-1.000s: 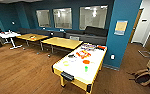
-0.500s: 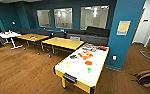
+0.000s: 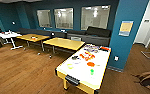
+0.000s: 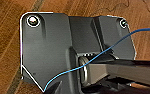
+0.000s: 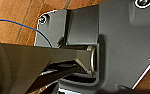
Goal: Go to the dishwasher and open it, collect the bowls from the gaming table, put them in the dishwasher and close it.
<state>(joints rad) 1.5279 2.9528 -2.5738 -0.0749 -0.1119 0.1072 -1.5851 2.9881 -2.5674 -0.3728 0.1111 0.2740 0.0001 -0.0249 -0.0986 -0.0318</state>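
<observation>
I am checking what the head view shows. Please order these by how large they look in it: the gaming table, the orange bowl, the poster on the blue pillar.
1. Gaming table, by far the largest, though it is also nearest to the camera.
2. Poster.
3. Orange bowl, the smallest.

Our view swings and draws closer, so the gaming table (image 3: 84, 65) with its white top and yellow rim now sits slightly farther right in the head view than a second ago. Beyond the gaming table, the two yellow-wood tables (image 3: 63, 43) stay nearly in place in the view. To the right of the gaming table, more of the blue pillar (image 3: 127, 35) now shows.
</observation>
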